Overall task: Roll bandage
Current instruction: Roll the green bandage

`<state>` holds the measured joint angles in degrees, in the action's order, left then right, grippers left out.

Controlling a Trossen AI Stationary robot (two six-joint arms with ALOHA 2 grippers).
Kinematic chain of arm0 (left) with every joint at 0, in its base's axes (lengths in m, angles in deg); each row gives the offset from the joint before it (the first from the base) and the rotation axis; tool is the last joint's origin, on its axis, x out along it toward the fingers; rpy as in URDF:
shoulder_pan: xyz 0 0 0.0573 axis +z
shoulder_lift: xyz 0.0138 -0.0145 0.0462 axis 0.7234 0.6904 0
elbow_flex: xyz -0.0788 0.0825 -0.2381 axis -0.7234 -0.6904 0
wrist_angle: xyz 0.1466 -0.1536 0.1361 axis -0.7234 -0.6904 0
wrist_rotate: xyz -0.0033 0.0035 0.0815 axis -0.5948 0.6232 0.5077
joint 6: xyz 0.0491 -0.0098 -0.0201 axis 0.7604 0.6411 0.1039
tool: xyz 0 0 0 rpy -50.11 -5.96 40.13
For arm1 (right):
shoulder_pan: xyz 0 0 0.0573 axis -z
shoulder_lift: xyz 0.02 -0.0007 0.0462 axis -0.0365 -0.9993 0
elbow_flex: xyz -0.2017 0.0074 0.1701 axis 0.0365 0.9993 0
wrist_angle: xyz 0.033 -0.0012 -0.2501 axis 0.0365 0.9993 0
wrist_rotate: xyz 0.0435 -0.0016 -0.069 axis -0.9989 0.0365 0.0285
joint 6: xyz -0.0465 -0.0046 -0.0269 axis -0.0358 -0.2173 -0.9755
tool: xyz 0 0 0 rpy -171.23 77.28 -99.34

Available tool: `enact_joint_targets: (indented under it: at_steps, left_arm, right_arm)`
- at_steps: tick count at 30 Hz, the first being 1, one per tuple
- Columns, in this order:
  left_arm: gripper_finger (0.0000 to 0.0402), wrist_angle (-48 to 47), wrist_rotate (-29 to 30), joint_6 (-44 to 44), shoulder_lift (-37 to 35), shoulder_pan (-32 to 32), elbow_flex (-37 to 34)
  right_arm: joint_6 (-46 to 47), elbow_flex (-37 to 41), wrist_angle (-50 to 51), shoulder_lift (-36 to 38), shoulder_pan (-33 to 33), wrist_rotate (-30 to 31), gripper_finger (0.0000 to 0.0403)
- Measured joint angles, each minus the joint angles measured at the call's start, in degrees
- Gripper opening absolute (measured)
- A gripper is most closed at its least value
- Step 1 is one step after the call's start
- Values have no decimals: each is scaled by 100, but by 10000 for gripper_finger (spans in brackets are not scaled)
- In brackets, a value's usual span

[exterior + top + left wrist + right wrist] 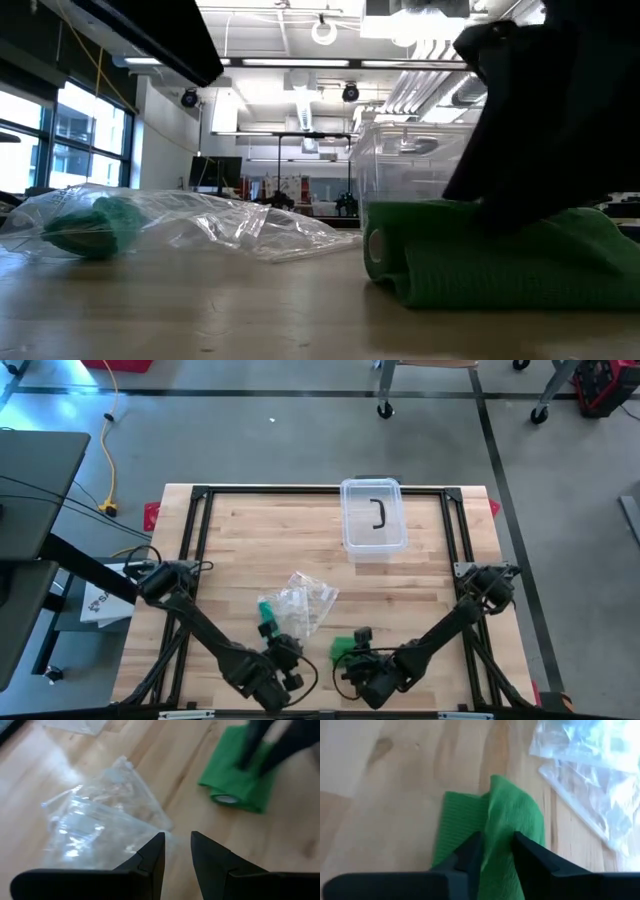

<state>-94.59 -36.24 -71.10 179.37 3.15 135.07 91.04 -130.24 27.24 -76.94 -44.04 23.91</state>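
The green bandage [343, 648] lies on the wooden table near its front edge, partly rolled, its rolled end [377, 247] showing in the low view. My right gripper [497, 840] is closing on its loose cloth. My left gripper [176, 837] hovers to the bandage's left, next to a crumpled clear plastic bag [305, 600]. Its fingers are a little apart and hold nothing. A second green roll [266, 610] lies inside the bag. My right gripper has a raised fold of the bandage's loose cloth [507, 820] between its two parted fingers. The fingers come slanting down from the table's near side. The remaining bandage [240, 780] lies on the table below them, with the rolled part at one edge.
A clear lidded plastic box [374, 518] with a dark handle stands at the table's far middle. The bag [100, 815] spreads between it and my left gripper. Bare wood lies to the left and right of the arms.
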Motion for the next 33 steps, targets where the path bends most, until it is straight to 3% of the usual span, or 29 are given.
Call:
enact_joint_targets:
  at_steps: [9, 16, 19, 26, 33]
  left_arm:
    - [90, 639, 122, -226, 2, -317, 0]
    - [90, 859, 166, -354, 4, -322, -209]
    - [90, 1213, 92, -336, 4, -236, -493]
    - [90, 2778, 41, 323, 11, -42, -1244]
    - [90, 4180, 11, 1106, 39, 282, -1836]
  right_arm:
    - [37, -121, -92, -1, -175, 154, 5]
    - [88, -739, 352, 5, -527, 246, 2]
    - [232, -1059, 601, 5, -734, -9, 1]
    - [630, -1411, 620, 16, -1236, -1104, 1]
    - [1239, -1411, 587, 16, -1547, -1153, 1]
